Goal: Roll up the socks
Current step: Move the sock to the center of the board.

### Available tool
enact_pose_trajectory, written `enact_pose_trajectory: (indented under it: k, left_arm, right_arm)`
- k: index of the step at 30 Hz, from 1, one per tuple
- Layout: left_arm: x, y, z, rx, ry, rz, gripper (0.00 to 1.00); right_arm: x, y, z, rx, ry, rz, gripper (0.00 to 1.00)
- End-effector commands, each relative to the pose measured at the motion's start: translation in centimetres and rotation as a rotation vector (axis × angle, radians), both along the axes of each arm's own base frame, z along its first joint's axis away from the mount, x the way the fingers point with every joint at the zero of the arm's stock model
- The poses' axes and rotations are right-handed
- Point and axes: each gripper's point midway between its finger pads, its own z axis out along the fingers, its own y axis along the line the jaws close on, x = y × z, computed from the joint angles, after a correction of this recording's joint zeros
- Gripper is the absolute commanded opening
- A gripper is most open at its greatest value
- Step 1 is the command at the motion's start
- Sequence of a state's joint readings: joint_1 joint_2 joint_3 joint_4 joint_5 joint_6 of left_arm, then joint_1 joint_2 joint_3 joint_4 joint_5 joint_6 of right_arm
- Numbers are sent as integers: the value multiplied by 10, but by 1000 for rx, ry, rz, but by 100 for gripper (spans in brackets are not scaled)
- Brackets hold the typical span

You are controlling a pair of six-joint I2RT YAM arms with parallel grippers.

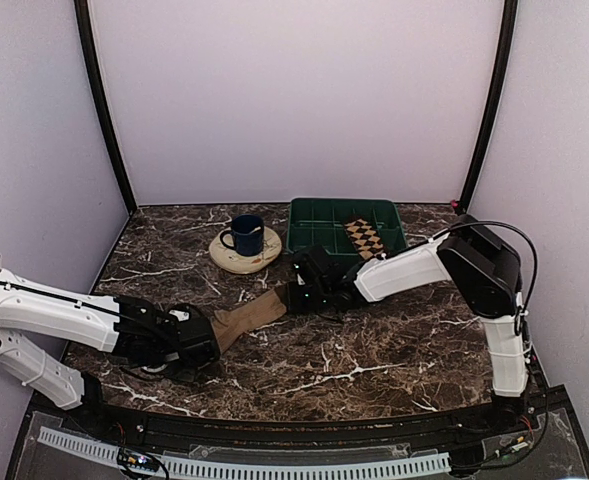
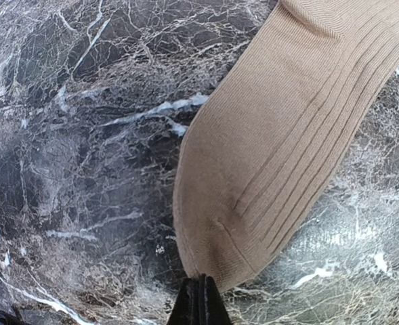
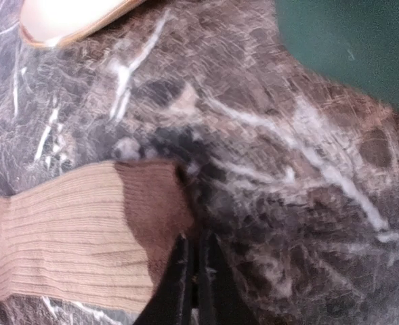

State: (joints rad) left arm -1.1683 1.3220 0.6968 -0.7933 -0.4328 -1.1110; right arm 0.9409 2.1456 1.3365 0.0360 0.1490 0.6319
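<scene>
The tan-beige sock (image 1: pixel 249 318) lies flat and stretched out on the marble table between my two grippers. My left gripper (image 1: pixel 212 340) is shut on its rounded near-left end; the left wrist view shows the ribbed sock (image 2: pixel 287 135) running away from the closed tips (image 2: pixel 199 283). My right gripper (image 1: pixel 292 297) is shut on the sock's other end, at the edge of its brown cuff (image 3: pixel 155 210), with the jaws (image 3: pixel 196 244) pinched together. The dark argyle sock (image 1: pixel 364 237) lies flat in the green tray (image 1: pixel 314 215).
A dark blue mug (image 1: pixel 244 235) stands on a round wooden coaster (image 1: pixel 229 260) just left of the tray. The coaster's rim (image 3: pixel 70 17) and the tray's corner (image 3: pixel 362 47) show in the right wrist view. White walls enclose the table.
</scene>
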Motion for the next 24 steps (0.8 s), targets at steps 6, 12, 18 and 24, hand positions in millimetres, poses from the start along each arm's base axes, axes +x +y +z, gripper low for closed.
enact_pose_trajectory:
  k: [6, 12, 18, 24]
  left_arm:
    - [4, 6, 6, 18, -40, 11, 0]
    - [14, -7, 13, -12, -83, -26, 0]
    - [30, -41, 21, -77, -132, -123, 0]
    - [51, -83, 28, -117, -174, -240, 0]
  right_arm:
    - [-30, -31, -10, -42, 74, -29, 0]
    - [-37, -55, 0, -45, 53, -79, 0]
    - [-45, -82, 7, -45, 38, -144, 0]
    - [-55, -111, 9, -32, 40, -236, 0]
